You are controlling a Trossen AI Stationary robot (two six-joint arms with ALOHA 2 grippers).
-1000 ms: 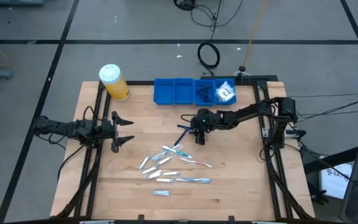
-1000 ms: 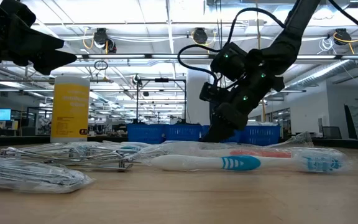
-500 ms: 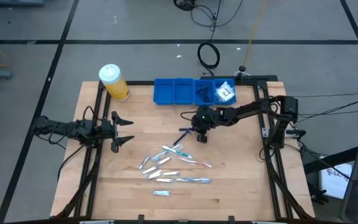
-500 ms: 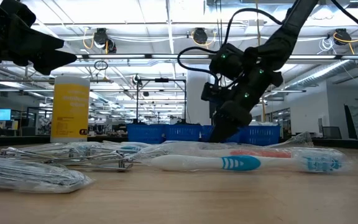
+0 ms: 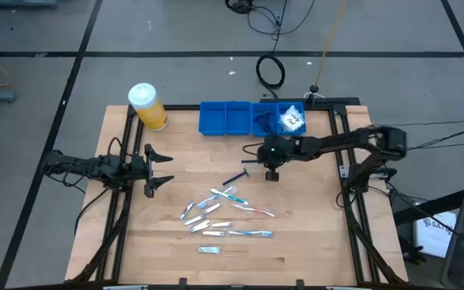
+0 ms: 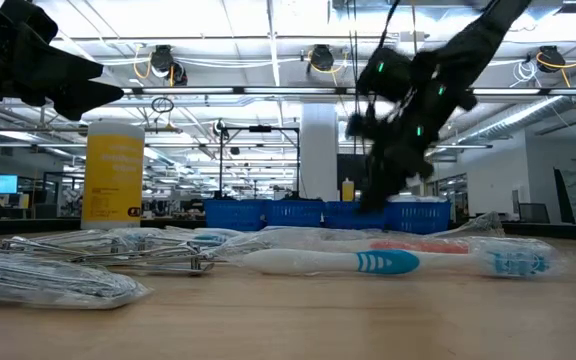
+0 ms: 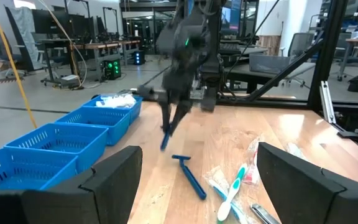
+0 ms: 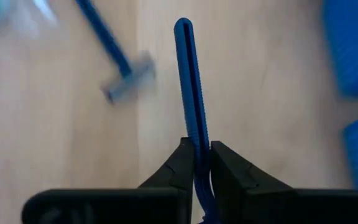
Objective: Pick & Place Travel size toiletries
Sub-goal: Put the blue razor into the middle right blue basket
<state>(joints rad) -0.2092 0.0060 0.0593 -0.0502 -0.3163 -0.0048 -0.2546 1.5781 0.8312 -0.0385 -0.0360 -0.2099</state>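
Two dark blue razors in my view: one razor (image 8: 191,93) sits pinched between the right gripper (image 8: 202,163) fingers, lifted above the table (image 5: 312,225) near the blue tray (image 5: 225,118); the second razor (image 5: 236,176) lies on the wood beside the toiletry pile (image 5: 220,216). My left gripper (image 5: 158,169) waits spread wide at the left edge

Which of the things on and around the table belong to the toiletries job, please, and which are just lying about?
Job:
- razor clamped in the right gripper
- second razor lying on the table
- pile of toothbrushes and packets
- blue compartment tray, packets in one bin

Lying about:
- yellow jar
- cable coil on the floor
- left gripper, waiting open
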